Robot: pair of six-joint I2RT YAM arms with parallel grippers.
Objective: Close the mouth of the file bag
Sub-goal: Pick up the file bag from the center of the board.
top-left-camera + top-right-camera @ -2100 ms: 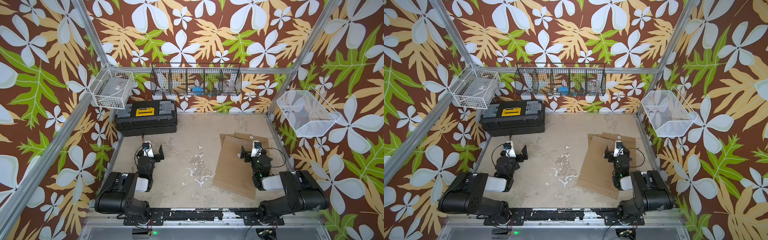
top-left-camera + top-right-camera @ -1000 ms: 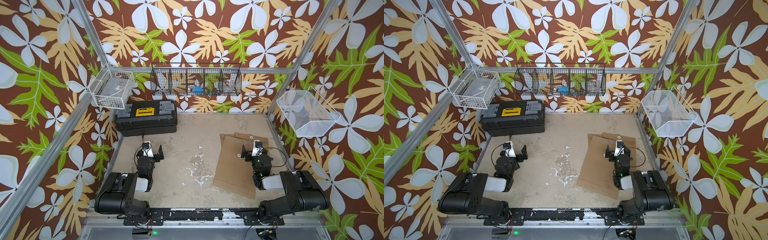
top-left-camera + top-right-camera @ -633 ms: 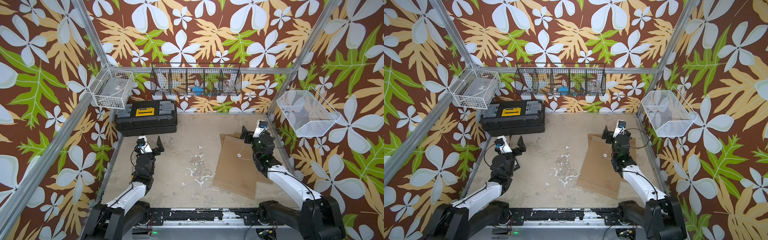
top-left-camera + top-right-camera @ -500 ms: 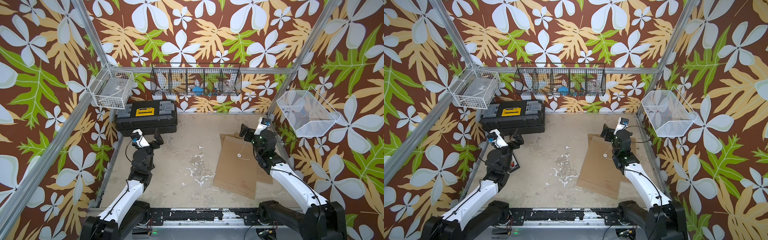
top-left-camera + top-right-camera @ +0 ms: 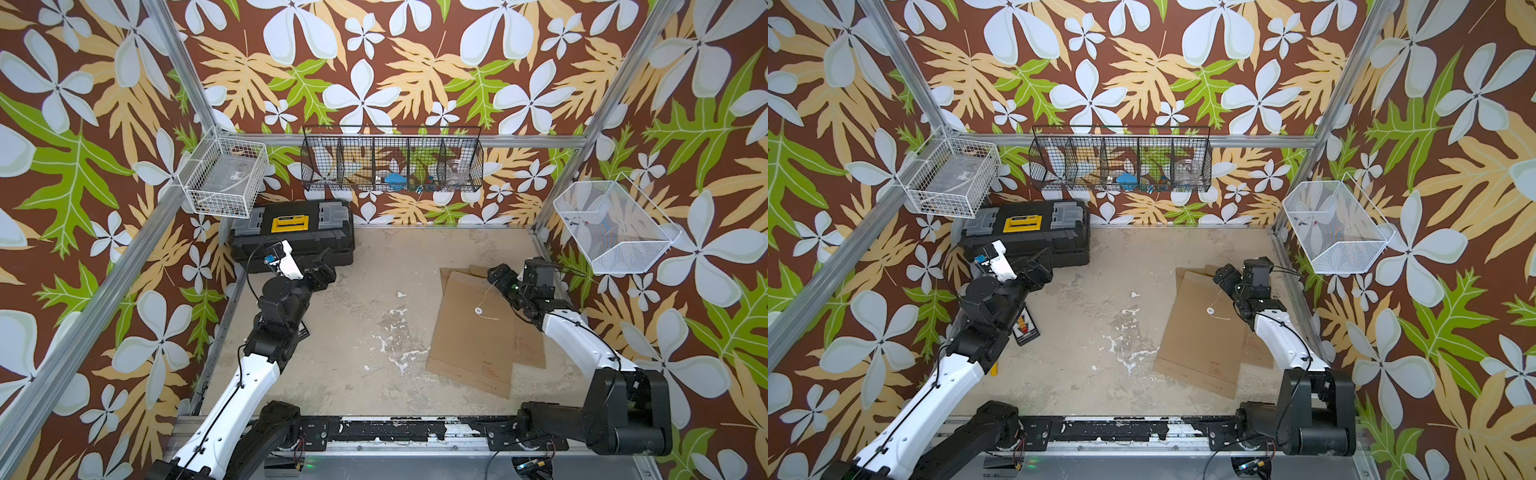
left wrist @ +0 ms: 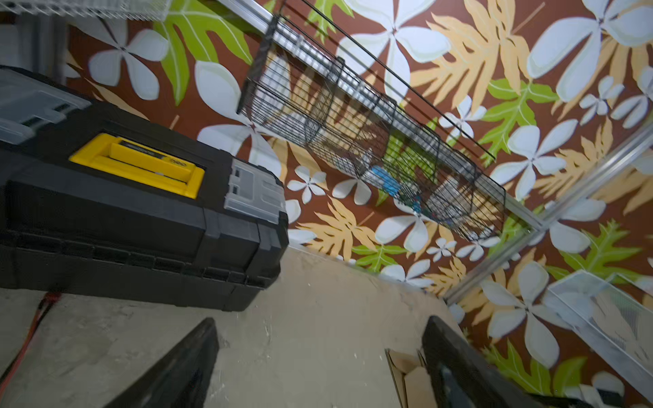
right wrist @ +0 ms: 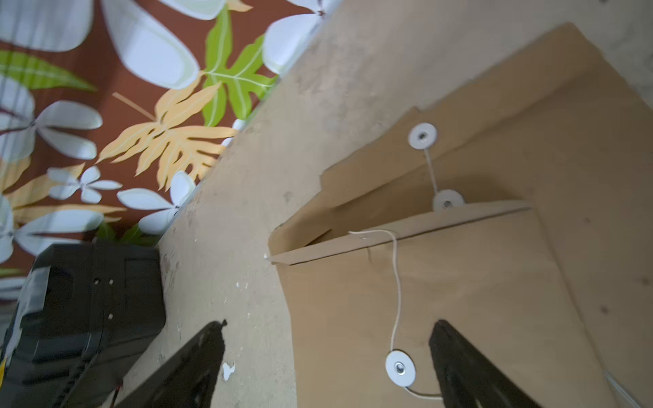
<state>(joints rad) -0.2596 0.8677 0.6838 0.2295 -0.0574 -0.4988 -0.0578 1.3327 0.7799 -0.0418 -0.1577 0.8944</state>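
A brown paper file bag point(image 5: 478, 332) point(image 5: 1200, 328) lies flat on the right side of the table, on top of a second brown bag. A white round button point(image 7: 400, 367) sits on it, and a thin white string point(image 7: 397, 282) runs from the button to the far edge. There the mouth point(image 7: 311, 243) gapes, with brown flap paper beyond it. My right gripper point(image 5: 503, 276) point(image 7: 328, 353) hovers open over that far end, empty. Over the table in front of the toolbox, my left gripper point(image 5: 324, 270) point(image 6: 318, 353) is open and empty.
A black toolbox point(image 5: 291, 232) with a yellow handle stands at the back left. A black wire rack point(image 5: 392, 164) hangs on the back wall. A white wire basket point(image 5: 224, 178) hangs left, a white mesh basket point(image 5: 611, 226) right. A small card point(image 5: 1025, 328) lies under the left arm.
Both arms have risen from their folded posture and stretched forward. The right gripper went to the bag's far end and rose a little over it. The left gripper swung toward the toolbox.
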